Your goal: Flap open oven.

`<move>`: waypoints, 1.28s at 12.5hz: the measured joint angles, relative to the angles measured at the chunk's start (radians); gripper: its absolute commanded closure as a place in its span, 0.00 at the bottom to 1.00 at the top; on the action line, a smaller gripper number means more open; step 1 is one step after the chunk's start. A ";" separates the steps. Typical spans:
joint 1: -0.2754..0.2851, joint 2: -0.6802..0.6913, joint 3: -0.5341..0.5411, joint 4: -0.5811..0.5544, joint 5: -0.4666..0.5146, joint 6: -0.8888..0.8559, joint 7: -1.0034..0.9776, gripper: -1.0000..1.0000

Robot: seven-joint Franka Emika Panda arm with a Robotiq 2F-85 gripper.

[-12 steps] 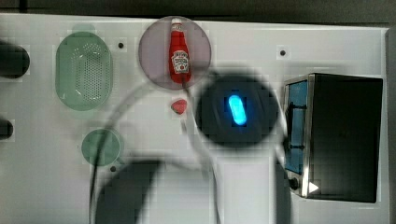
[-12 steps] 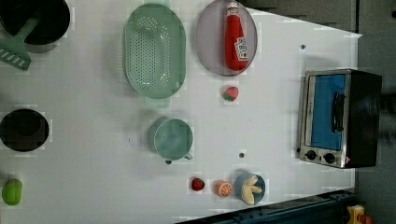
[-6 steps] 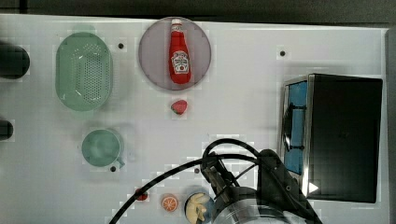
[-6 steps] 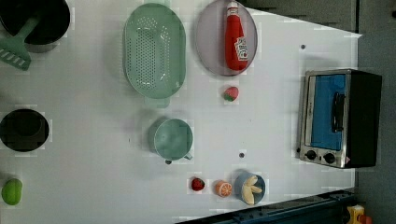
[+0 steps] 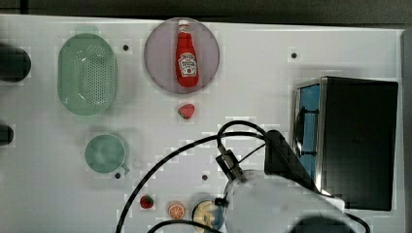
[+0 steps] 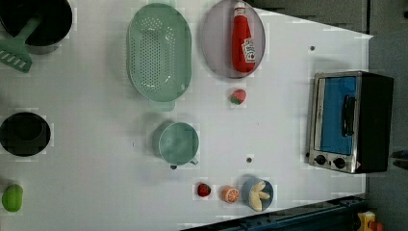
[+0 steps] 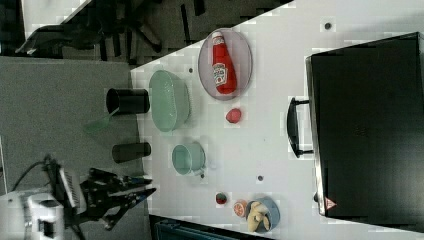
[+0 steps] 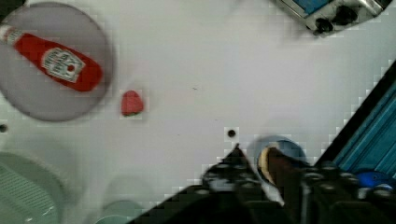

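My arm [image 5: 286, 204] has swung from the middle of the counter [image 5: 252, 63] to its bottom edge in the top view, beside the oven [image 5: 357, 141], which sits at the right edge with its door not yet opened; the claw [image 8: 254, 172] is nearly shut but not clenched.

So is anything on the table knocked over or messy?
Only the ketchup bottle lies flat on its side on the round plate. The oven door looks shut, and nothing looks spilled or broken.
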 measured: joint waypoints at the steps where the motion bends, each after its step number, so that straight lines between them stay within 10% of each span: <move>1: 0.000 0.017 -0.005 -0.010 -0.005 0.014 0.000 0.83; 16: -0.053 0.472 -0.385 -0.129 -0.075 0.675 -1.208 0.83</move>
